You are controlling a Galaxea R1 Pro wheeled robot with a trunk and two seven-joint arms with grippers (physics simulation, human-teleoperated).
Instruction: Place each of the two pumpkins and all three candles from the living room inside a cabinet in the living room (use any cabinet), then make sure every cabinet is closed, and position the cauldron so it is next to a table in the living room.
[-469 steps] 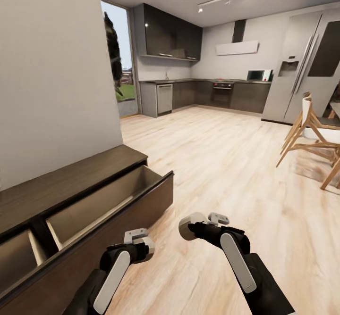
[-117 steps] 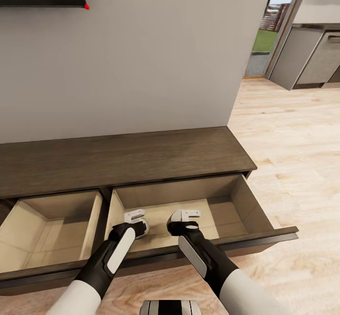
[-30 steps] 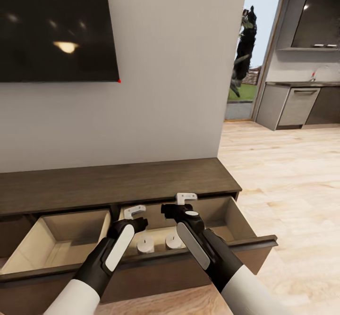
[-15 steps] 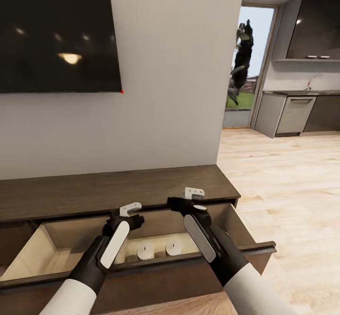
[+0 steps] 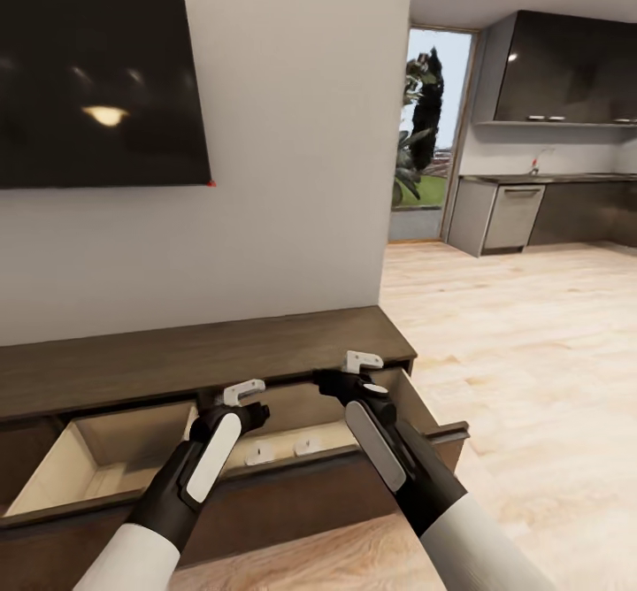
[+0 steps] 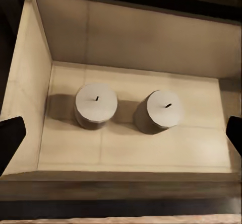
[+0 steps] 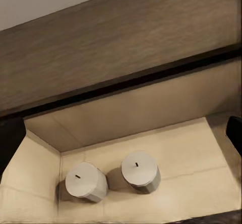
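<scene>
- Candles (image 6: 96, 104) (image 6: 165, 111), two, white, upright side by side in the cabinet's (image 5: 177, 356) open right drawer (image 5: 433, 436), low centre.
- Left gripper (image 5: 245, 389) and right gripper (image 5: 363, 362) above the drawer, jaws wide, empty.
- Television (image 5: 93, 100) upper left.

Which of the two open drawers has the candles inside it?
The right drawer, under both hands; two white candles stand inside. The left drawer shows none.

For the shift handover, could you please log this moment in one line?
candles: two upright in open drawer | left claw: open, empty | right claw: open, empty
</scene>
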